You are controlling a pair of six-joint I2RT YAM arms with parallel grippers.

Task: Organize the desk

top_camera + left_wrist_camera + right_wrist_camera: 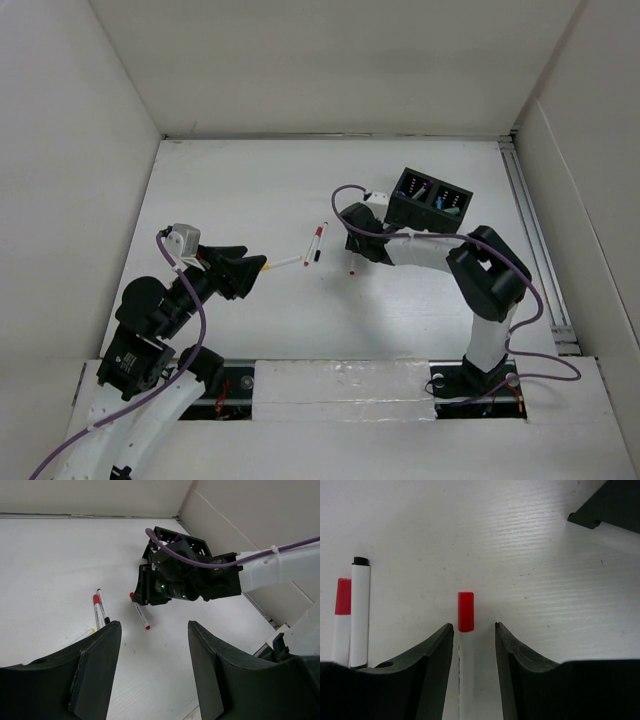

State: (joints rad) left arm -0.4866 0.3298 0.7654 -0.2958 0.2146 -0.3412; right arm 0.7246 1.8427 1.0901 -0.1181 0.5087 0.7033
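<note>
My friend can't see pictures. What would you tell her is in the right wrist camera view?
A white marker with a red cap lies on the white desk between the open black fingers of the right gripper, which has not closed on it. A second red-capped marker and a black-capped marker lie side by side at the left.

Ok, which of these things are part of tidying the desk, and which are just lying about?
Job: desk; red marker between the fingers of the open right claw; second red marker; black marker; yellow-tipped marker; black organizer box.
Just there: metal rail; purple cables.
</note>
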